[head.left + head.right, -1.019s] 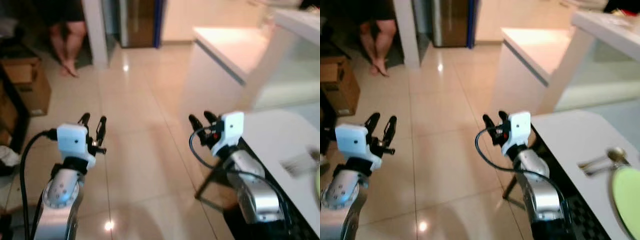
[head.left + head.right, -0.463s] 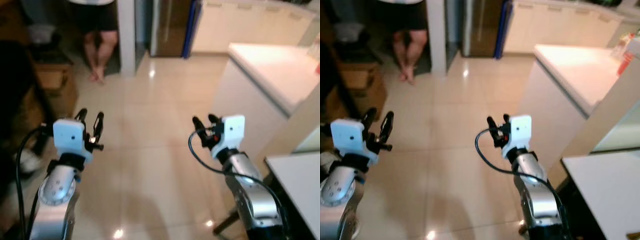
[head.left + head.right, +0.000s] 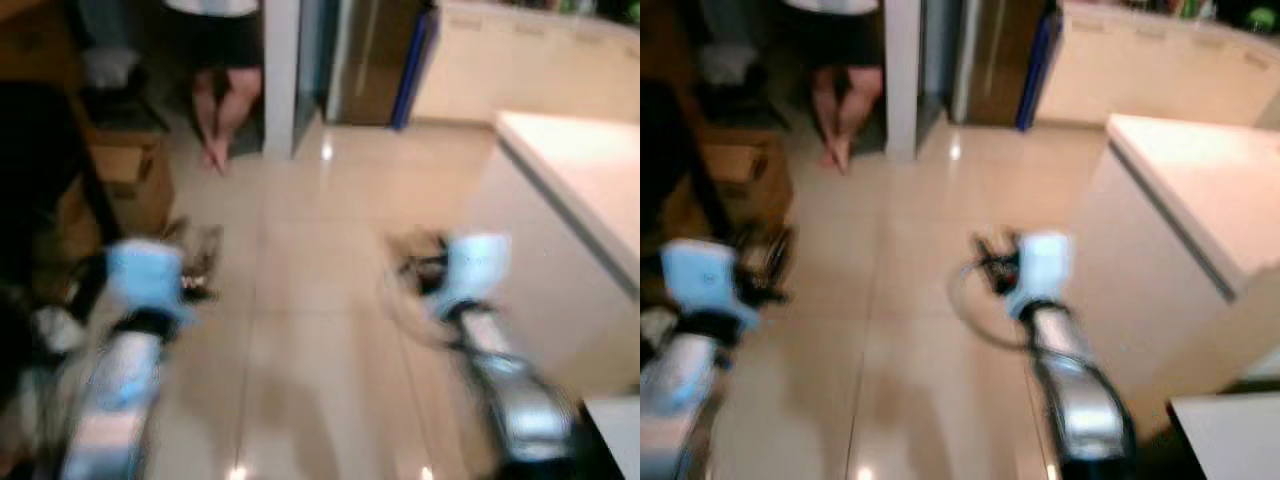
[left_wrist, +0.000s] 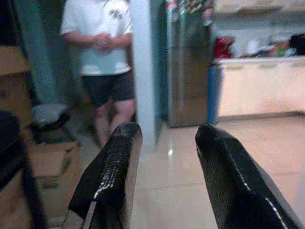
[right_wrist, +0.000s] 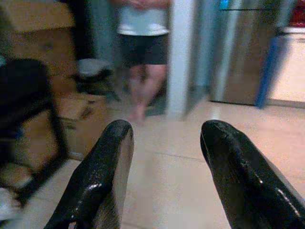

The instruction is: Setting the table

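Glossy beige tile floor (image 3: 320,250), ceiling lights reflected in it. A person (image 4: 102,47) stands barefoot on it by a white pillar (image 3: 902,70). Cardboard box (image 3: 125,180) sits on the floor, left side.

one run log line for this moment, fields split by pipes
phase: walking, head views blurred | left gripper: open, empty | right gripper: open, empty | ahead: person by pillar, tiled floor
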`<state>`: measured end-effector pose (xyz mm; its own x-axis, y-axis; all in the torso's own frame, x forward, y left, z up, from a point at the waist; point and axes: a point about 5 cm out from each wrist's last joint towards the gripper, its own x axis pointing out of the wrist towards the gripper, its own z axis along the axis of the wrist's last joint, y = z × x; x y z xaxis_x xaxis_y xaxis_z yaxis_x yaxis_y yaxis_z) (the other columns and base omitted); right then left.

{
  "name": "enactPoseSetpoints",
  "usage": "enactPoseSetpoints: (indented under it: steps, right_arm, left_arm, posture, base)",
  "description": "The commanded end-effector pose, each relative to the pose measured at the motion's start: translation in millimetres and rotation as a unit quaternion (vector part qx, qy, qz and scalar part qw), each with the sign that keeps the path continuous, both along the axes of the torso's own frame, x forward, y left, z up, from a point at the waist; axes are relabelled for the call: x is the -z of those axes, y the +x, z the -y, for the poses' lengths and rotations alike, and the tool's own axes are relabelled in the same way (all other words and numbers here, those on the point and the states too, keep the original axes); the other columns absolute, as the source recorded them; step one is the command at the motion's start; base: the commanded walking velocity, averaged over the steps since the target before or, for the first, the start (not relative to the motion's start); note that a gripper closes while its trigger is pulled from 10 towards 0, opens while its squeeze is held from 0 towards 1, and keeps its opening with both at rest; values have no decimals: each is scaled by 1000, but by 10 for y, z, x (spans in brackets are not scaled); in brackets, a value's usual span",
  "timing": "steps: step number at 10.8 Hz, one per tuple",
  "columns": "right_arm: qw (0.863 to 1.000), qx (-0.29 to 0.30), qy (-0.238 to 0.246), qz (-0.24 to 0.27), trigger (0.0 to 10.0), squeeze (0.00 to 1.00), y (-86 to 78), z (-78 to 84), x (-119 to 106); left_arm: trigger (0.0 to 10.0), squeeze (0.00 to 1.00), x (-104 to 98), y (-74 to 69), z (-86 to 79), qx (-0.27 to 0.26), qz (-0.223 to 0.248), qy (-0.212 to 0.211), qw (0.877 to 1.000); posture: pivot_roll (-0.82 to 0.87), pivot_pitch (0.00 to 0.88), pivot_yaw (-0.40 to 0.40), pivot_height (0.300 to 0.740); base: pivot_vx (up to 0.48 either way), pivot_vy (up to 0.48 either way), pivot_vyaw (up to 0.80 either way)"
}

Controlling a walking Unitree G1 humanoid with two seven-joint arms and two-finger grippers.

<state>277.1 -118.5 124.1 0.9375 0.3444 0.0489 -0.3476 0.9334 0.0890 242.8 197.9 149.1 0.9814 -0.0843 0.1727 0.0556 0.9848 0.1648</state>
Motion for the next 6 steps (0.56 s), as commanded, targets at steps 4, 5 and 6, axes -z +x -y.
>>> enactPoseSetpoints:
  steps: [4, 5, 6]
  right_arm:
    - [999, 33, 8, 4, 10000, 0, 52, 241, -36]
    - [1000, 24, 6, 14, 10000, 0, 89, 177, -77]
    - [999, 26, 5, 29, 10000, 0, 81, 160, -146]
  left_arm:
    - [10000, 0, -167, 96, 163, 32, 29, -1, 999]
    - [10000, 0, -176, 127, 136, 34, 27, -1, 999]
    - [10000, 0, -181, 160, 80, 20, 26, -22, 999]
  posture:
    - [150, 0, -75, 740]
    - [136, 0, -52, 740]
    - [120, 0, -39, 740]
  base:
    - [480, 0, 0]
    - [480, 0, 0]
    - [480, 0, 0]
